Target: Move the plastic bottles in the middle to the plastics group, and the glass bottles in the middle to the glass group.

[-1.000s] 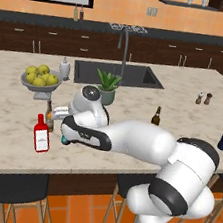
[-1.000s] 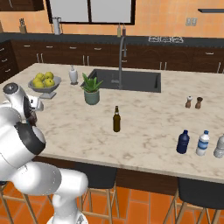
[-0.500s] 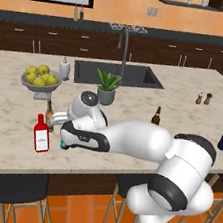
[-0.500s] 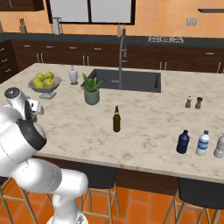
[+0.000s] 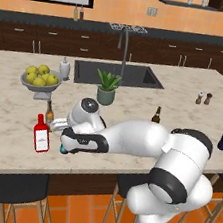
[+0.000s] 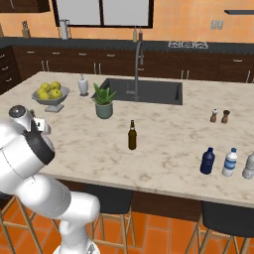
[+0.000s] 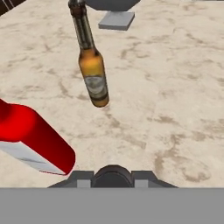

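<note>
Currently the gripper [image 5: 64, 146] is pinched narrow, apparently on the near-black bottle [image 7: 112, 173], low over the counter [image 5: 7, 143] just beside the red bottle [image 5: 41, 134] and small brown bottle [image 7: 91, 65]. Risk: any sideways swing topples either. Held bottle's axis unreadable. Amber bottle [image 6: 132, 135] stands mid-counter, long axis vertical, neck up.
</note>
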